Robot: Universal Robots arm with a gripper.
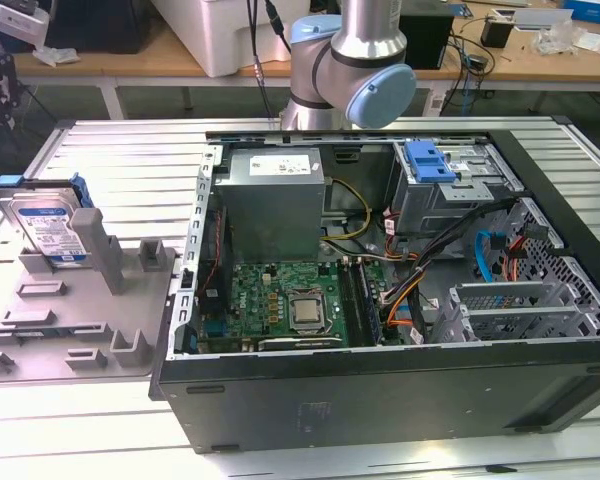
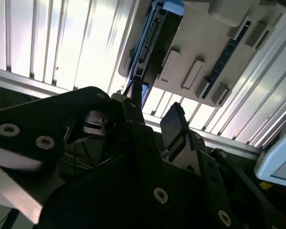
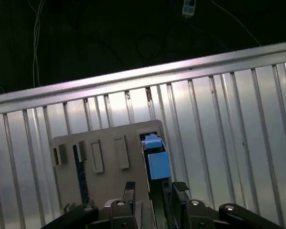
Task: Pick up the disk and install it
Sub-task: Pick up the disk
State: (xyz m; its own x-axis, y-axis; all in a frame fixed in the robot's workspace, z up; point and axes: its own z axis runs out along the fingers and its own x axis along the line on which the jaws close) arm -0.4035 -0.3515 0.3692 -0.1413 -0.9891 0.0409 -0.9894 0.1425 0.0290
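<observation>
Standing on edge in a slot of a grey holder (image 1: pixel 90 310), the disk (image 1: pixel 48 228) sits at the exterior view's left with its white-and-blue label facing outward and its blue carrier framing the silver body. In the first wrist view the disk (image 3: pixel 155 160) appears edge-on as a blue block rising from the holder (image 3: pixel 105 143). In the second wrist view it is a dark slab with blue trim (image 2: pixel 157 47) beside the holder's grey blocks (image 2: pixel 205 52).

The gripper (image 3: pixel 155 188) hangs near the disk without touching it. Its two black fingers (image 3: pixel 129 190) are spread, with nothing between them. The second wrist view shows the same gap, with one finger (image 2: pixel 174 126) set apart from the other and the disk's edge lying beyond them.

The holder lies on a ribbed metal surface (image 1: pixel 110 160). Just beside it, toward the exterior view's right, an open computer case (image 1: pixel 380 400) lies on its side with the motherboard (image 1: pixel 280 300) and a grey power supply (image 1: pixel 275 190) exposed. At the far corner of the case a blue bracket (image 1: pixel 427 160) rests on top of a grey drive cage (image 1: pixel 450 200). Behind the case, the arm (image 1: pixel 355 60) rises out of the top of the exterior view.
</observation>
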